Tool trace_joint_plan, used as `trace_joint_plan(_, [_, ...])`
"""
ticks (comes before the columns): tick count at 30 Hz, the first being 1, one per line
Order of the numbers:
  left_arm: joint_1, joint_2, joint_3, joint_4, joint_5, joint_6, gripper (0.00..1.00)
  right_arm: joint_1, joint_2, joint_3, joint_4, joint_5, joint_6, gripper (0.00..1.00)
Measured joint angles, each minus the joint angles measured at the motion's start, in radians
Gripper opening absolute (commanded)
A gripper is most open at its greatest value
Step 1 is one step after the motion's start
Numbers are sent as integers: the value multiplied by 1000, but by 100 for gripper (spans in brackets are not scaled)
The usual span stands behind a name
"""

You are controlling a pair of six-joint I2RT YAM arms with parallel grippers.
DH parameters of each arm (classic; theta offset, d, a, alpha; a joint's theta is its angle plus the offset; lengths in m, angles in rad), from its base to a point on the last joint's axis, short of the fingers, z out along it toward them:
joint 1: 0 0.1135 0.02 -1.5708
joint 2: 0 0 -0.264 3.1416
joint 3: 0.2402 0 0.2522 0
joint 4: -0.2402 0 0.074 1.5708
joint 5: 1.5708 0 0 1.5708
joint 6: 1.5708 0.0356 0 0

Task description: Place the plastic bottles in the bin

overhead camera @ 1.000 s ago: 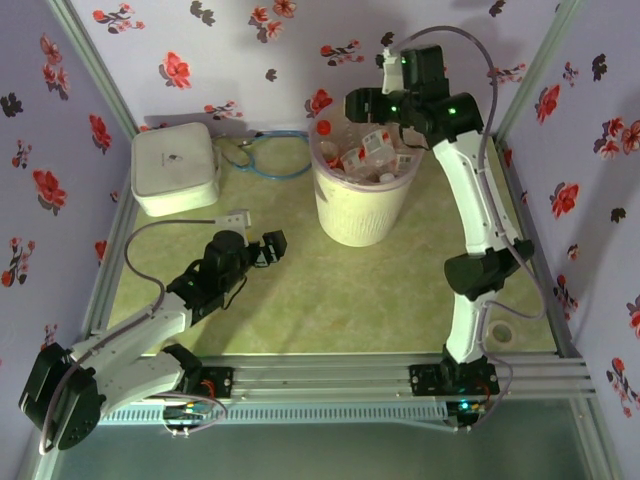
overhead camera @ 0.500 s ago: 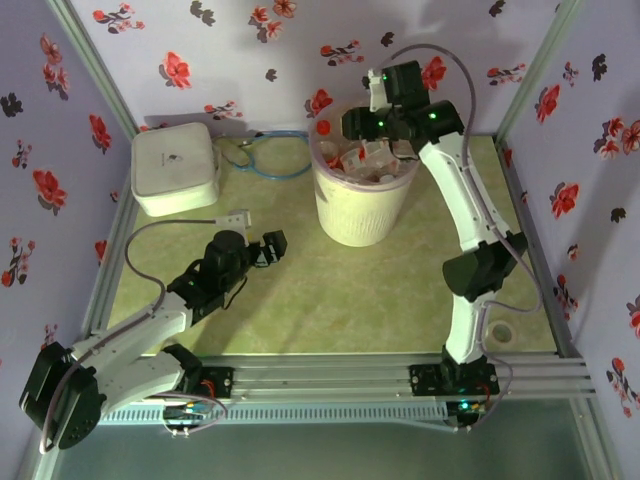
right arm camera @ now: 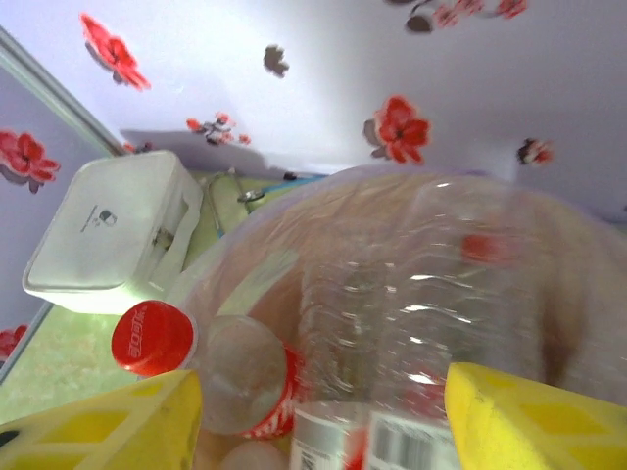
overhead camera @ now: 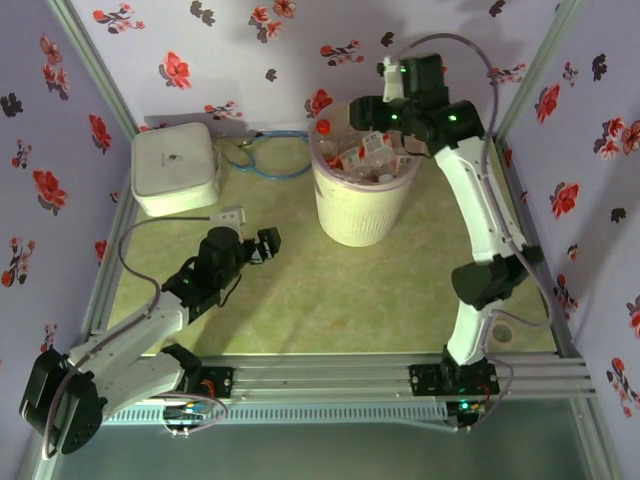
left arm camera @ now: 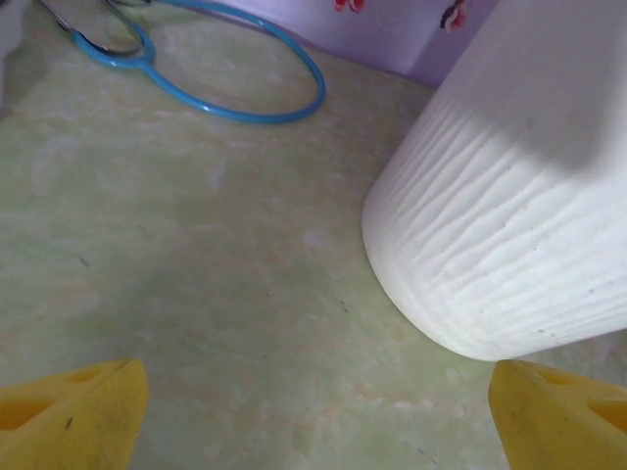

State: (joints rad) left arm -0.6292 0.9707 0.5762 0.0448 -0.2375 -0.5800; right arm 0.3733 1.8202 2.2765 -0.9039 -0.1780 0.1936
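The bin (overhead camera: pixel 360 208), a tall cream wastebasket with a clear liner, stands at the back middle of the table, and several plastic bottles (overhead camera: pixel 366 155) with red caps and labels are piled inside it. My right gripper (overhead camera: pixel 368 118) hovers over the bin's mouth. In the right wrist view its yellow fingers (right arm camera: pixel 534 421) stand apart around a blurred clear bottle (right arm camera: pixel 421 313), with a gap on the left side; the right gripper (right arm camera: pixel 323 421) is open. A red-capped bottle (right arm camera: pixel 152 338) lies beside it. My left gripper (overhead camera: pixel 266 245) is open and empty well above the table, the bin (left arm camera: pixel 509 215) just ahead of it.
A flat white rounded box (overhead camera: pixel 175 168) sits at the back left, also seen as the white box (right arm camera: pixel 108 230) beyond the bin. A blue cable loop (overhead camera: pixel 275 155) lies between box and bin, the same loop (left arm camera: pixel 216 78) ahead of my left gripper. Flowered walls close three sides.
My right gripper dipped left and lower into the bin's mouth, then came back up and right. The left arm shifted slightly left.
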Motion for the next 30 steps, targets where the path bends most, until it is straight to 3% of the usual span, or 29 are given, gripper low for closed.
trace_joint_plan(10, [187,-94,63,-107,-43,163,99,-291,-422,-537,218,74,72,71])
trace_joint_plan(18, [353,-78,12,-111,-76,246,100,-406,-636,-1012,368,201,125,78])
trace_joint_plan(23, [437,-13,-50,-70,-90,293,100,-415,-632,-1323,522,290,137,92])
trace_joint_plan(30, [496,111,-80,59,-108,370,100,-416,-497,-1587,805,365,131,99])
